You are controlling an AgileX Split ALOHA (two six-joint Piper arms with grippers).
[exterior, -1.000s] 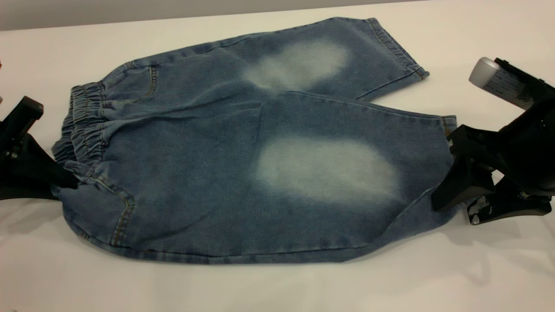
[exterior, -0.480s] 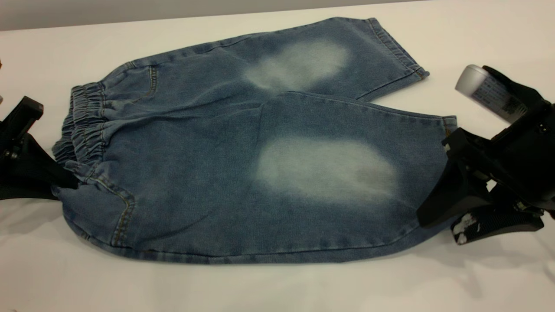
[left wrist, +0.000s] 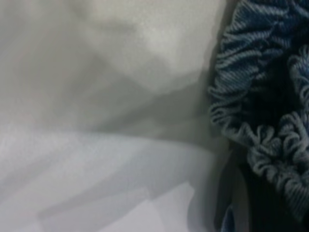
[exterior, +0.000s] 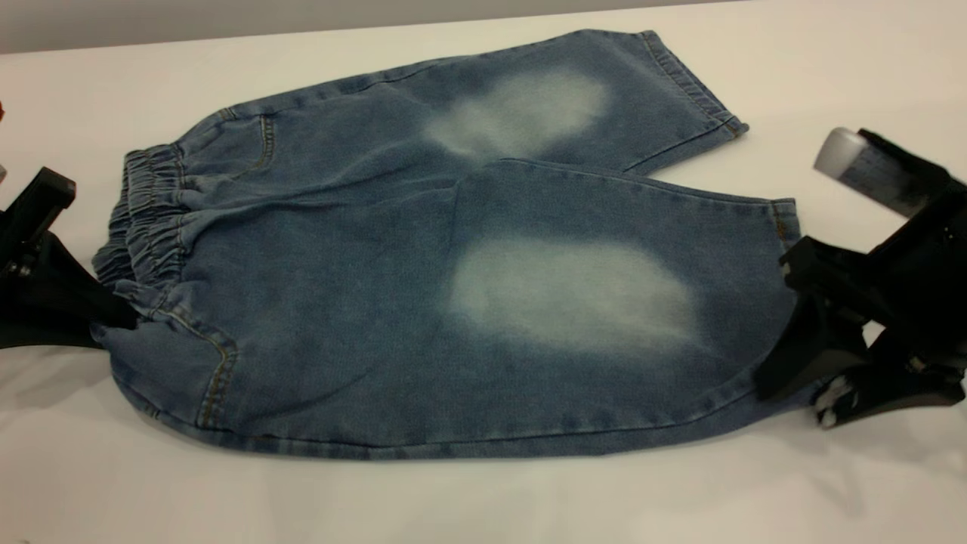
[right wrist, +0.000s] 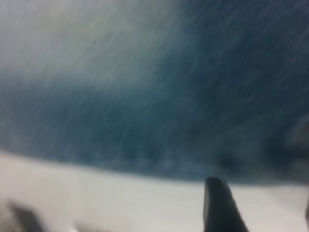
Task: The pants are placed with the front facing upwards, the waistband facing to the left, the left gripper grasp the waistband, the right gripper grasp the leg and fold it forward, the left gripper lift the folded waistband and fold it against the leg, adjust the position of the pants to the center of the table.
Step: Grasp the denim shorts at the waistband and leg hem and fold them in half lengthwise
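The pants (exterior: 423,279) lie flat on the white surface (exterior: 483,499), spread out between the 2 hands. The left hand (exterior: 113,313) sits low at the gathered waistband (exterior: 147,227), its wedge tip touching the ruched edge at the near corner; from its own wrist camera the crinkled waistband (left wrist: 260,121) is right next to it, but I can't tell if it's actually pinching anything. The right hand (exterior: 801,378) is at the opposite end, down at the near leg's hem (exterior: 782,227), its upper black wedge lying over the denim corner and a lower finger on the surface just beside it. Looks like the fabric runs in between, but whether it's clamped I can't tell.

Room-wise, there's plenty of bare surface in front of the pants but only a narrow strip behind the far leg (exterior: 529,98). Both hands come in low and tilted down, the right one with its pale labelled cylinder (exterior: 854,162) angled up behind.
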